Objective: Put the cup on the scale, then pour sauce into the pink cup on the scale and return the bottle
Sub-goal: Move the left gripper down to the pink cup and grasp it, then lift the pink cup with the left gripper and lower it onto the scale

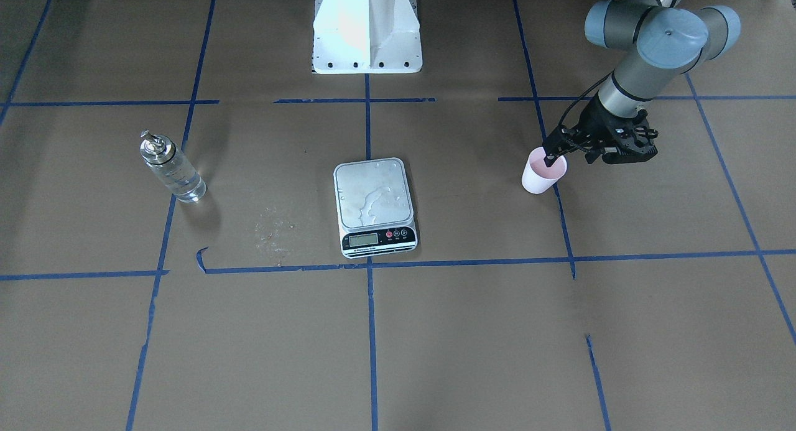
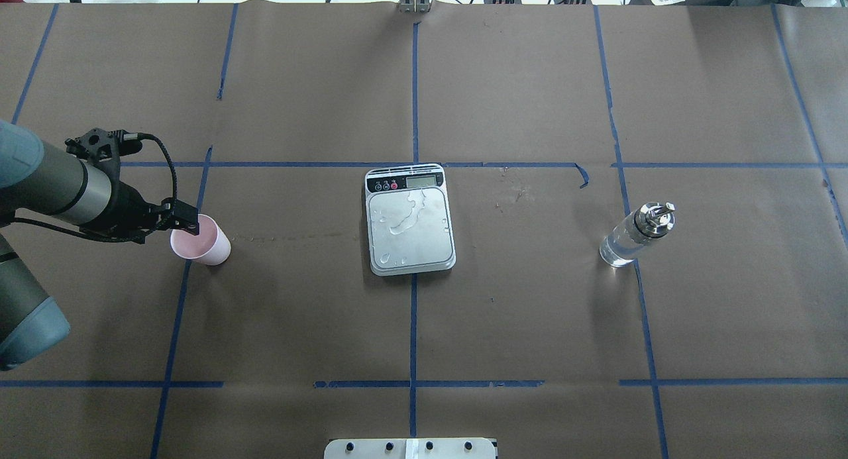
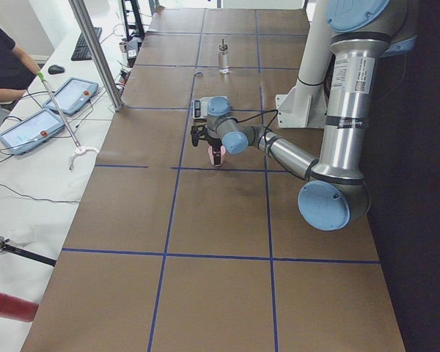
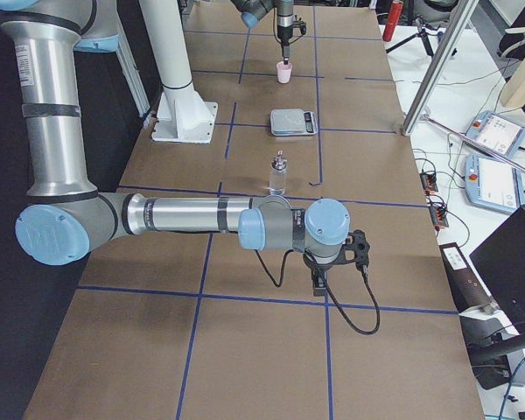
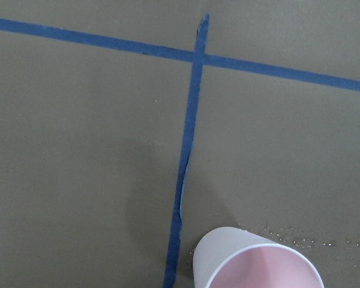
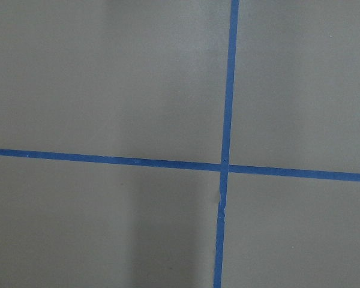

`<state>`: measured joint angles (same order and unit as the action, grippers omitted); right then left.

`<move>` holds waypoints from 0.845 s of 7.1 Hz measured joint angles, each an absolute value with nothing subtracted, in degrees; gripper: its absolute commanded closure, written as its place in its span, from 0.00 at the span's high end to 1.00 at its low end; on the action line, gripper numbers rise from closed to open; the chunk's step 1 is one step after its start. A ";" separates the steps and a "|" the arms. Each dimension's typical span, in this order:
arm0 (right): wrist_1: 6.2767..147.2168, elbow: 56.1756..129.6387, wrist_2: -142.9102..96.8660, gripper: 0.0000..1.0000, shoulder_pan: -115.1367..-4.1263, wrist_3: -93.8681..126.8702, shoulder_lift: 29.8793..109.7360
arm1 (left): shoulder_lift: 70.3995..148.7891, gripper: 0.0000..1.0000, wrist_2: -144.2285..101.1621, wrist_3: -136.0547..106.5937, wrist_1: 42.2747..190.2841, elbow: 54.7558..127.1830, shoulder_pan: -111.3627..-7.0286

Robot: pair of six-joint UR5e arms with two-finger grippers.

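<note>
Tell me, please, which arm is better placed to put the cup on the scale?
Left. The left gripper is at the rim of the cup, one finger inside it, on the left of the scale. The right gripper hangs far off, beyond the bottle.

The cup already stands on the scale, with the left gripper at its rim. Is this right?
No. The cup is not on the scale; it is apart from it, to the side, as the overhead exterior view shows. The left gripper is at its rim.
</note>
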<state>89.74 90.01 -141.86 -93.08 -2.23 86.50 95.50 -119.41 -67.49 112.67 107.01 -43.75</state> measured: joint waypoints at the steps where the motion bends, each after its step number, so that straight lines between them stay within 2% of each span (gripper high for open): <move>1: 89.74 90.00 -141.87 1.00 -93.08 -2.21 86.49 | 95.60 0.79 -119.37 -67.50 112.62 106.55 -43.53; 2: 89.74 90.00 -141.91 1.00 -93.08 -2.20 86.46 | 95.89 0.68 -119.38 -67.52 112.60 106.02 -43.46; 3: 89.74 89.97 -141.93 1.00 -93.08 -2.22 86.43 | 96.60 0.44 -119.41 -67.53 112.59 105.32 -43.38; 4: 89.74 89.94 -141.94 1.00 -93.08 -2.26 86.41 | 97.31 0.15 -119.43 -67.52 112.59 104.71 -42.98; 5: 89.73 89.93 -141.94 1.00 -93.08 -2.27 86.40 | 97.86 0.00 -119.44 -67.53 112.57 104.24 -42.36; 6: 89.74 89.89 -141.94 1.00 -93.08 -2.26 86.37 | 98.19 0.00 -119.42 -67.70 112.53 103.99 -42.02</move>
<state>89.74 89.89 -141.94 -93.08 -2.26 86.37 98.19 -119.42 -67.70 112.53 103.99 -42.02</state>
